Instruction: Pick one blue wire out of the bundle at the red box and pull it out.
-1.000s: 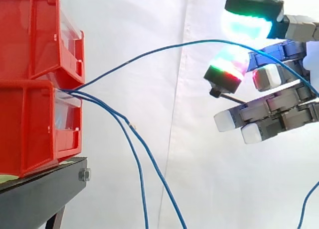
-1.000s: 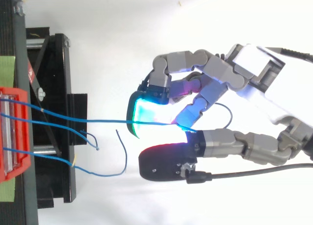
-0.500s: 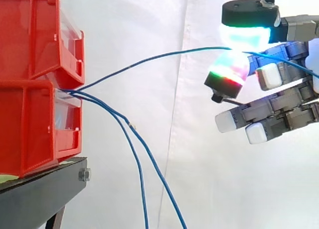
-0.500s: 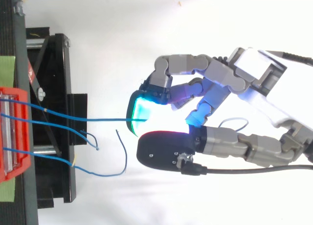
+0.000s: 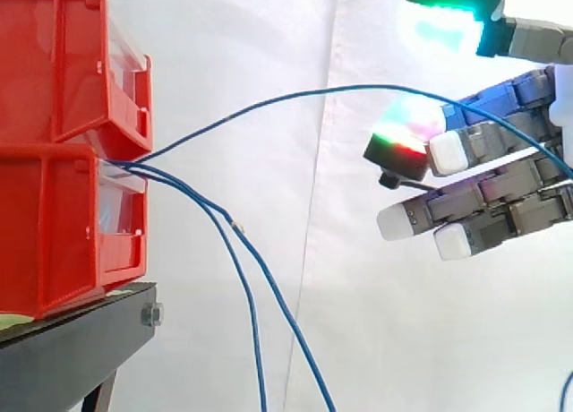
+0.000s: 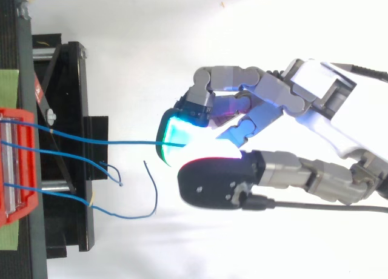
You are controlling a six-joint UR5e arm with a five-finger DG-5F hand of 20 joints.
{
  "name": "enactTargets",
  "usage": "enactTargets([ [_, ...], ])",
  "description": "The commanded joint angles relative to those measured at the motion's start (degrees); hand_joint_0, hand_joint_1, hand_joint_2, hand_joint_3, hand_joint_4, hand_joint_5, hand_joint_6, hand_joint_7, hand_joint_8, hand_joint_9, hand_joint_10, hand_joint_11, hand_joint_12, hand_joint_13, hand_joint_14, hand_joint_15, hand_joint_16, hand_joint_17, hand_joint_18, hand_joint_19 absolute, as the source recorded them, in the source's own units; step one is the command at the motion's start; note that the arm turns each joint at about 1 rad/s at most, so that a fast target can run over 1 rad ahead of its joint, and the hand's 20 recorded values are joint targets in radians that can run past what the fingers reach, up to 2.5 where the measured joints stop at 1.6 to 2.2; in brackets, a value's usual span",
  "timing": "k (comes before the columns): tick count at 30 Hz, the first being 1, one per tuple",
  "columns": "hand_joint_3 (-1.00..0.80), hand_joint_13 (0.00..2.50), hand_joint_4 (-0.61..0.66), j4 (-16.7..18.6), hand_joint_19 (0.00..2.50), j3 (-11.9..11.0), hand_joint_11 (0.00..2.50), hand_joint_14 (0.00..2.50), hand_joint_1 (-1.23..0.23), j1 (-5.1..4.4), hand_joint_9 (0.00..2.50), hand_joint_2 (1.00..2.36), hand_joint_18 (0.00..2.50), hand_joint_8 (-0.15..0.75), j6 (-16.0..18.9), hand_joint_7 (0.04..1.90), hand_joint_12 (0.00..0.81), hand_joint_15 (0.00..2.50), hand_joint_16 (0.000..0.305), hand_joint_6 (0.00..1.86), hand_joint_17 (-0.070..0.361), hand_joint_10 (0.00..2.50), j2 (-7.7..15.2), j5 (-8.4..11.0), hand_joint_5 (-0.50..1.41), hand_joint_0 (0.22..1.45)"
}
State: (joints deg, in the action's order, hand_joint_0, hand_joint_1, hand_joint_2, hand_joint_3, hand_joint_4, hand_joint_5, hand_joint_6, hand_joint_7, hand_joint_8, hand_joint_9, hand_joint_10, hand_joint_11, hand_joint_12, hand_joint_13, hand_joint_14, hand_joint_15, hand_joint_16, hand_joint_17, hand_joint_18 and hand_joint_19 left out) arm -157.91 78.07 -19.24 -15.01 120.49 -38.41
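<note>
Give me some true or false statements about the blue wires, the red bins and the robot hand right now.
1. Two red bins sit stacked on a black stand. True.
2. Every wire hangs straight down. False: one blue wire arcs across to the robot hand; the other wires hang.
3. The robot hand rests against the red bins. False: it is well apart from them.
4. Three wires leave the red bins. True.

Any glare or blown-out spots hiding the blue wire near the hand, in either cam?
Top view: the white backdrop around the hand is blown out, and the blue wire is lost where it meets the cyan pad and its glow. Side view: the topmost pad blooms, yet the wire stands out clearly against the white curtain, which shows one soft fold shadow.
</note>
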Motion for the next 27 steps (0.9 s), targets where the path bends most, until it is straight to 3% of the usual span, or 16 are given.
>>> enactTargets([
  [1,-0.40,0.66,0.23,0.0,0.61,0.0,0.33,0.01,-0.36,-0.01,1.28,1.01,0.63,0.170,0.1,1.25,0.324,0.35,0.043,0.51,0.097,0.01,0.0,0.00,0.03,0.58],
  [5,-0.26,0.72,0.26,0.0,0.58,0.1,0.32,0.01,-0.54,-0.01,1.35,1.01,0.69,0.178,0.0,1.23,0.326,0.34,0.044,0.51,0.099,0.01,0.0,0.00,0.04,0.61],
  [12,-0.17,0.71,0.27,0.0,0.52,0.0,0.33,0.01,-0.70,-0.10,1.32,1.01,0.67,0.217,0.1,1.35,0.357,0.33,0.048,0.51,0.107,0.01,0.0,0.00,0.04,0.60],
  [16,-0.20,0.70,0.28,0.0,0.53,0.0,0.36,0.01,-0.73,-0.10,1.30,1.01,0.66,0.221,0.1,1.39,0.352,0.34,0.047,0.50,0.105,0.01,0.0,0.00,0.04,0.61],
  [23,-0.28,0.70,0.21,0.1,0.58,0.0,0.41,0.01,-0.65,-0.10,1.30,1.01,0.62,0.214,-0.1,1.45,0.316,0.37,0.040,0.50,0.090,0.02,0.0,0.09,0.03,0.59],
  [27,-0.25,0.72,0.21,0.1,0.56,0.0,0.45,0.01,-0.71,-0.10,1.29,1.01,0.64,0.232,-0.3,1.59,0.330,0.36,0.042,0.50,0.094,0.02,-0.1,0.53,0.03,0.61],
])
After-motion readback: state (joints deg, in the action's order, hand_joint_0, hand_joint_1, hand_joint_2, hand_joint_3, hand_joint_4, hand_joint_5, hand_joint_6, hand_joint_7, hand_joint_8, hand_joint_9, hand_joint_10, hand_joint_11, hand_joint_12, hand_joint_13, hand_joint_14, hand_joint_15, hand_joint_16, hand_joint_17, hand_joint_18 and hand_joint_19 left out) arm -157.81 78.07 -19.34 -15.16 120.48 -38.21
